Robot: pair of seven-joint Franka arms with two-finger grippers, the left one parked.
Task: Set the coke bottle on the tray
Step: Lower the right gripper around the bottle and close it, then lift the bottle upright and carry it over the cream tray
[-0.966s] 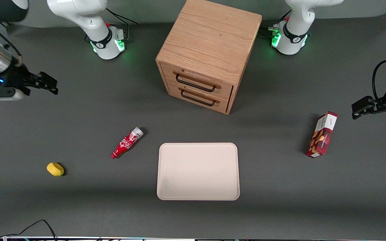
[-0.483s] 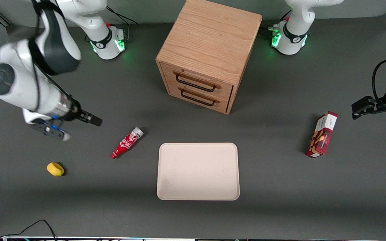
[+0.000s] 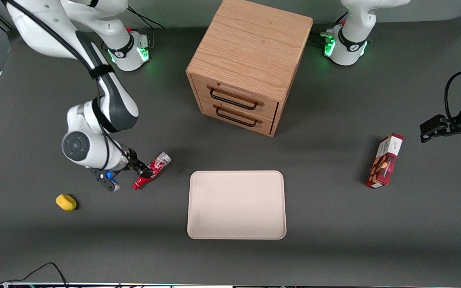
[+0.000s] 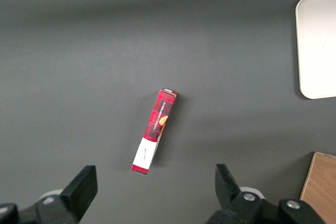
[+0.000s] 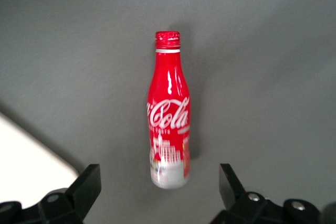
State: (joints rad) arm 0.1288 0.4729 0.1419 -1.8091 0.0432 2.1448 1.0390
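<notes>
Now, largest first. The wooden drawer cabinet (image 3: 250, 52) stands farther from the front camera than the tray (image 3: 236, 173), unmoved. The tray lies bare, nothing on it, near the middle of the table.

Change: a second ago the right arm hung out at its own end of the table, well away from the work. It has since swung in and come down, and the gripper (image 3: 144, 173) is now over the coke bottle (image 3: 159, 163). The bottle has not shifted. It lies on its side on the grey mat, just beside the tray toward the working arm's end, apart from the rim.

Wrist view: gripper (image 5: 158, 182) fingers spread wide, one to each side of the silvery base of the bottle (image 5: 169, 114), nothing clamped. Judgement: reach is not yet done, grasp not yet made; lowering, closing and lifting come next, then a short carry to the tray.

Elsewhere, the red snack box (image 3: 384, 162) sits toward the parked arm's end and a small yellow object (image 3: 66, 202) near the working arm.

Hard to tell: from the front the gripper covers the bottle's mid-body, though the fingers are still well above the mat.
</notes>
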